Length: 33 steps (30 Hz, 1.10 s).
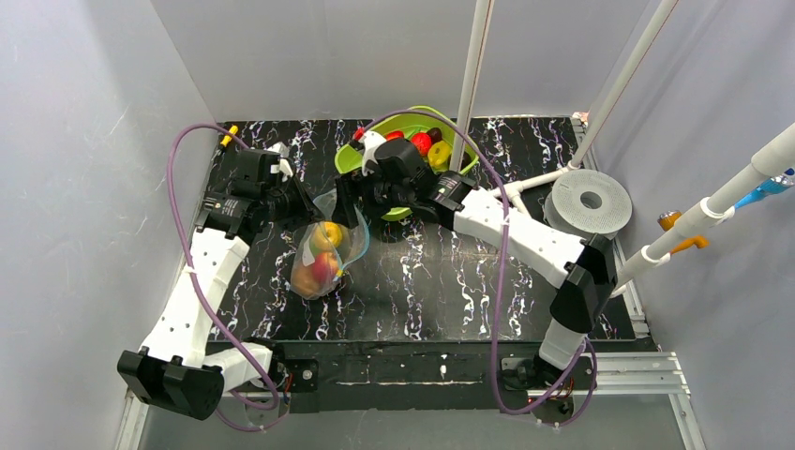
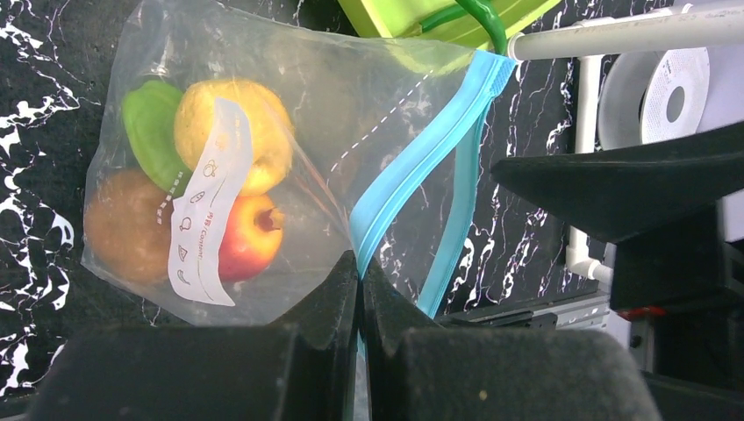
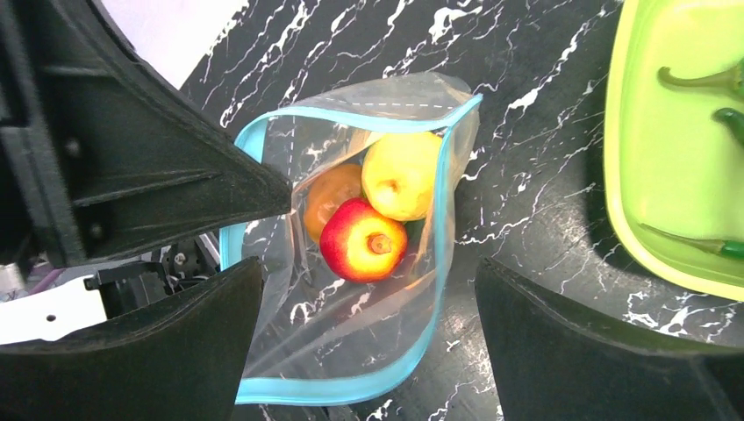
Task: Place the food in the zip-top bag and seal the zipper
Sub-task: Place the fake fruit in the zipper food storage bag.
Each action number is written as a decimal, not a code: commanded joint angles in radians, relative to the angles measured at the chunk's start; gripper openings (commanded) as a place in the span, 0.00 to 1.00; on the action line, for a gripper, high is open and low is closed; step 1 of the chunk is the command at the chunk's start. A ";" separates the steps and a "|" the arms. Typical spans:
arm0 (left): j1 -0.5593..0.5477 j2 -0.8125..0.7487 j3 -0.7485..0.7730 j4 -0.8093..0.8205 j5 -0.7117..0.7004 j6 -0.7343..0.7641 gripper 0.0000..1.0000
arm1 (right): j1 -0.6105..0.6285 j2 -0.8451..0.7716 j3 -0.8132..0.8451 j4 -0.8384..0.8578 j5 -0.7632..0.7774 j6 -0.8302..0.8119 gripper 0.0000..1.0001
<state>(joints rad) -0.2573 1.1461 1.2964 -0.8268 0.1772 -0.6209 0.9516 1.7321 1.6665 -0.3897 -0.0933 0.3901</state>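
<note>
Left wrist: bag (image 2: 351, 114) label (image 2: 208, 206) (print illegible)

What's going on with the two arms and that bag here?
The left gripper is shut on the zipper of the zip-top bag, holding its mouth open. The right gripper hangs open and empty above that mouth. Several toy fruits lie inside the bag; more sit in the green tray. The zipper is not yet sealed.

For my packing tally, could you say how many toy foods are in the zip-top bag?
4: yellow fruit, green piece beside it, red fruit and brown fruit adjoining; others possibly hidden.
</note>
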 commanded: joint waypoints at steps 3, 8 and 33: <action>0.006 -0.043 -0.020 -0.025 -0.030 0.009 0.00 | 0.006 -0.127 0.015 0.033 0.082 -0.042 0.96; 0.005 -0.087 -0.007 -0.064 -0.155 0.014 0.00 | 0.006 -0.177 0.021 0.033 0.127 -0.065 0.95; 0.006 -0.143 0.021 -0.097 -0.370 0.184 0.00 | -0.067 0.007 0.157 -0.099 0.485 -0.216 0.98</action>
<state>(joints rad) -0.2569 0.9680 1.3655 -0.9401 -0.2638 -0.4381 0.9199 1.6817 1.7351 -0.4229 0.3321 0.1932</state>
